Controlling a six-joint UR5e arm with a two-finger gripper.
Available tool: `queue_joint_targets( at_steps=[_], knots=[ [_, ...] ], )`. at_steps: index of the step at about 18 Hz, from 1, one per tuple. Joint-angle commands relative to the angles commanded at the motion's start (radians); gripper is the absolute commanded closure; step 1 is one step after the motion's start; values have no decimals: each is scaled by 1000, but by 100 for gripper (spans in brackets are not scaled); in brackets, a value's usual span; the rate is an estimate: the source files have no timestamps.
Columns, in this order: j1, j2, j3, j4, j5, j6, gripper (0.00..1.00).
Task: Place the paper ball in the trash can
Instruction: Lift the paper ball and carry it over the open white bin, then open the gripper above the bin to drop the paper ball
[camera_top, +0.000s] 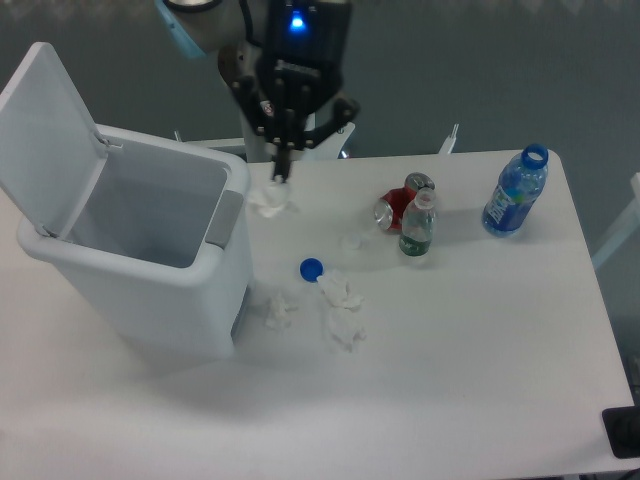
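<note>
Paper ball (269, 200) hangs pinched at the closed fingertips of the gripper (281, 177), just right of the trash can (140, 290) rim by its grey panel (224, 219). Wad is lumpy, no clear long axis. Bin lid (48, 130) stands open, tilted back-left; no contents visible inside. Three more paper wads (342, 310) and a blue cap (311, 268) lie on the table (480, 360) right of the bin; bottles (516, 192) stand further right.

camera: high front | looks down | mid-range | whole table (480, 360)
</note>
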Motion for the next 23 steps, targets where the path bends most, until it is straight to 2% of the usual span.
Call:
queue_joint_targets(
  at_steps=[6, 9, 10, 12, 13, 14, 16, 23],
  knots=[
    [-87, 2, -17, 5, -9, -2, 100],
    [-115, 15, -52, 8, -8, 5, 100],
    [-117, 15, -63, 8, -11, 3, 97],
    [-135, 17, -71, 8, -14, 3, 80],
    [-137, 17, -74, 8, -14, 6, 60],
    [-137, 17, -74, 11, -12, 9, 45],
    [-137, 17, -74, 9, -12, 11, 43],
    [-135, 18, -74, 12, -12, 15, 27]
  ],
)
